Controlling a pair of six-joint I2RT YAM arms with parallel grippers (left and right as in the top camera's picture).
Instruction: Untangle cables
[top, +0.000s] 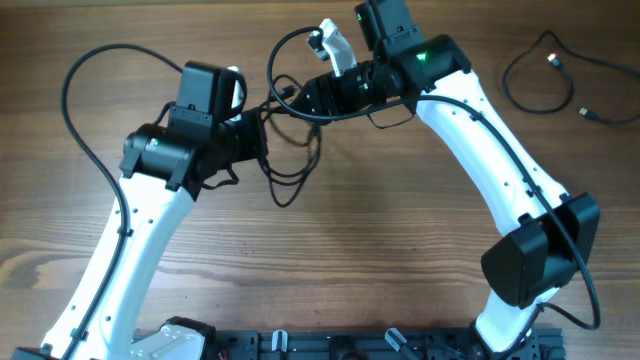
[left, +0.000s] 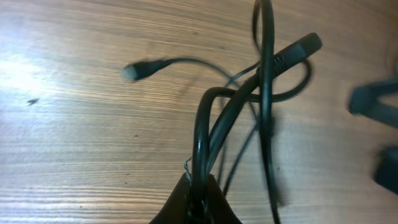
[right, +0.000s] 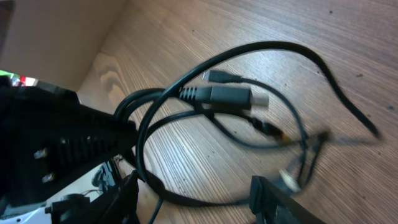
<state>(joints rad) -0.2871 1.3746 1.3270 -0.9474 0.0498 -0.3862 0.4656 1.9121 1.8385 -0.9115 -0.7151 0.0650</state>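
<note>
Your left fingers (left: 198, 202) clamp the cable tangle (left: 249, 93), strands running straight out from them. Right fingers (right: 277, 202) are part open just past the tangle, plug (right: 227, 96) lying crosswise ahead; right's nearer it.

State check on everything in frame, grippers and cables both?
left gripper: shut on the cable bundle
right gripper: open, strands running between its fingers
cable bundle: tangled, loops crossing, held between the two arms
separate cable: lying loose at far right, untouched
</note>
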